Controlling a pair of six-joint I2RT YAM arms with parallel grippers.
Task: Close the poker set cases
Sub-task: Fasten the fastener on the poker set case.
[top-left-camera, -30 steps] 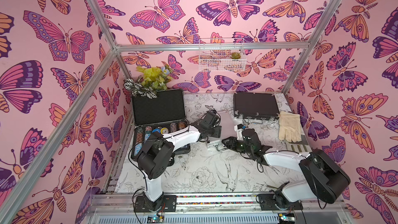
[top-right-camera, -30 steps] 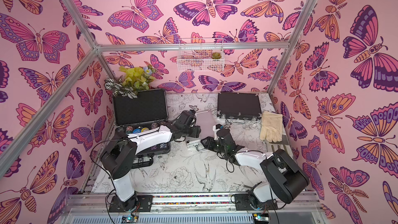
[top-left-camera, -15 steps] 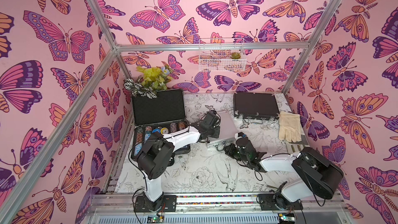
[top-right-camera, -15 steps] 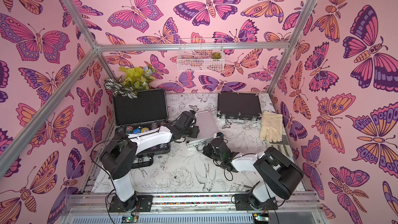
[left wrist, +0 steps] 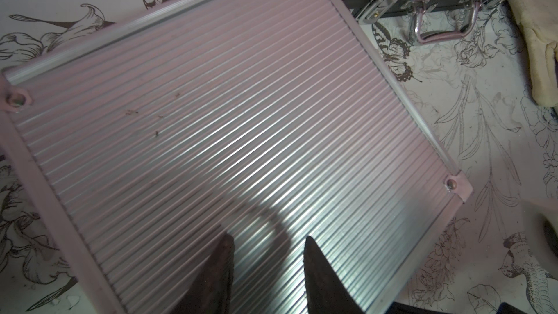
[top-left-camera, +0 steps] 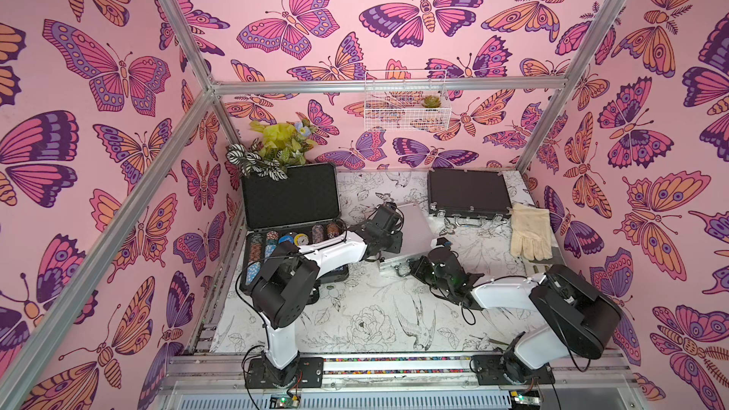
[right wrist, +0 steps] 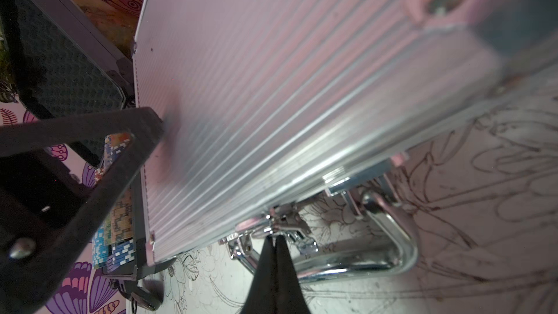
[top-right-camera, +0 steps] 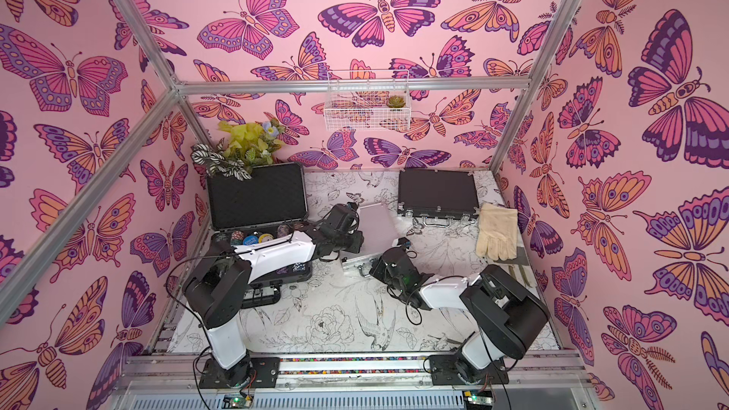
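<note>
Lying in the middle of the desk [top-left-camera: 374, 317], the small silver case [top-left-camera: 416, 230] is sitting with its ribbed lid lowered onto the base, though I am not making out whether the seam is fully shut. The left claw [left wrist: 267, 237] is reaching over that lid with its fingers [right wrist: 133, 134] spread apart and nothing between them, one fingertip touching the ribbed metal. The right claw [right wrist: 274, 238] is pointing at the front edge of the case, its tips pinched together, gripping nothing, and meeting the silver latch [right wrist: 280, 225] just beside the chrome handle [right wrist: 404, 237]. At the left side of the desk the large dark-grey case [top-left-camera: 290, 195] is standing open, lid upright, rows of chips [top-left-camera: 276, 240] showing in its base. At the back right the wide black case [top-left-camera: 467, 191] is lying flat and closed, a pale glove [top-left-camera: 528, 236] lying just beside it.
</note>
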